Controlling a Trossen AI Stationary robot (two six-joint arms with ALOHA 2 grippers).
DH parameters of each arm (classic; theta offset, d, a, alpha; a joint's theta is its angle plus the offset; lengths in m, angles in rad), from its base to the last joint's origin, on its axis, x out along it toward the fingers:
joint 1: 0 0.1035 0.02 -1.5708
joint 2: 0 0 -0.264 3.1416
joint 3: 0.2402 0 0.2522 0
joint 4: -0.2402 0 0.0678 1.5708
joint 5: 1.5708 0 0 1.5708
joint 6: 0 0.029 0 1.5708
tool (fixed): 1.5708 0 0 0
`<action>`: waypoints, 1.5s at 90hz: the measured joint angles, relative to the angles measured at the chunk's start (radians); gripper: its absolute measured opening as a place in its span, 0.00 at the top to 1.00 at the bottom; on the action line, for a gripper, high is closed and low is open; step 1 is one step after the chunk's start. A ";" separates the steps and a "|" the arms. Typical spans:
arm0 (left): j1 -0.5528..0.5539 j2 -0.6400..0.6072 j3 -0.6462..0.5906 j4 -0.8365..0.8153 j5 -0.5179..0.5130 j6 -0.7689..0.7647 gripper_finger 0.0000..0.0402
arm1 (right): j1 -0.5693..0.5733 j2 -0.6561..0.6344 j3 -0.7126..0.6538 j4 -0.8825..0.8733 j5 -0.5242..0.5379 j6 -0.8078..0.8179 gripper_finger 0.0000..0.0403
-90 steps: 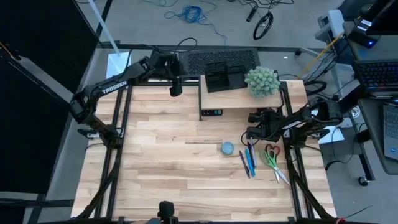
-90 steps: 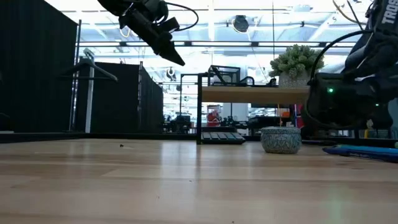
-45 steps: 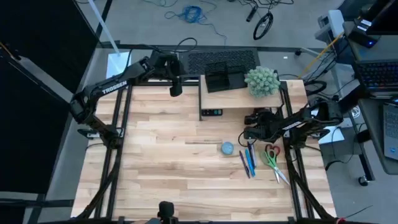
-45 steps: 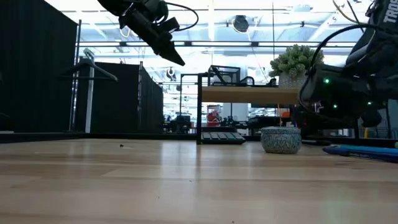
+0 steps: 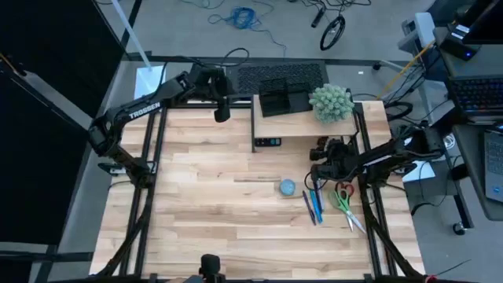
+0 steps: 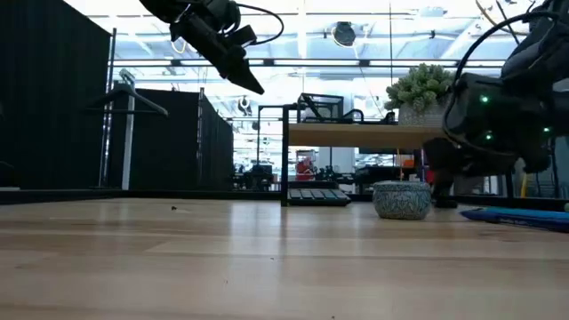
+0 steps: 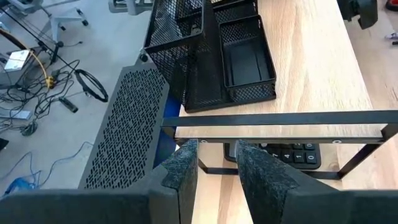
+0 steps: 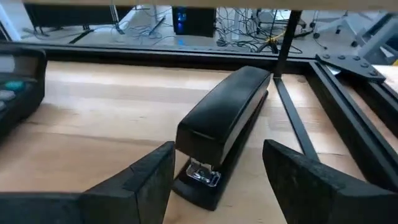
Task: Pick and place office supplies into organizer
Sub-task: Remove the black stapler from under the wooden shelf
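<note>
- Pale butcher-block planks make up the table (image 5: 220,204), smooth and lightly glossy, framed by black metal rails.
- Grey concrete floor lies beyond the far edge, strewn with cables; from table height the room behind shows black curtains and bright ceiling lights.
- Light wood forms the shelf riser (image 5: 302,118) on thin black legs at the far middle of the table; a black calculator (image 5: 268,142) lies tucked under its front edge.
- Black wire mesh makes the organizer (image 7: 214,53), a boxy tray of several compartments standing on the riser's left part, with a fuzzy green plant ball (image 5: 331,102) beside it on the right.
- Left gripper (image 7: 214,168) hangs in the air off the riser's left end, well above the table, its felt-faced fingers a narrow gap apart and holding nothing.
- Right gripper (image 8: 217,171) sits low near the riser's right leg, fingers spread wide, with a glossy black stapler (image 8: 221,134) lying just ahead between them, not gripped.
- Scissors (image 5: 344,203) with red and green handles lie near the right edge.
- Slim blue and dark pens (image 5: 314,203) lie side by side just left of the scissors, below the right gripper.
- Small round blue-grey pot (image 5: 287,187) sits on the wood just left of the pens.
</note>
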 joint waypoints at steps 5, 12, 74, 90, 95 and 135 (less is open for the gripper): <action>0.000 0.000 0.000 0.000 0.000 0.000 0.75 | -0.008 0.008 0.000 0.019 0.002 0.000 0.44; 0.000 0.000 0.000 0.001 0.000 0.000 0.75 | -0.034 0.023 0.000 0.044 0.003 0.000 0.44; 0.000 0.000 0.000 0.002 0.000 0.000 0.75 | -0.141 0.052 0.000 0.267 -0.013 -0.187 0.44; 0.000 0.000 0.000 0.004 0.000 0.000 0.75 | -0.221 0.052 0.000 0.285 -0.002 -0.191 0.44; 0.000 0.000 0.000 0.004 0.000 0.000 0.75 | -0.244 0.052 0.000 0.286 -0.001 -0.195 0.44; 0.000 0.000 0.000 0.003 0.000 0.000 0.75 | -0.267 0.052 0.000 0.289 -0.025 -0.262 0.72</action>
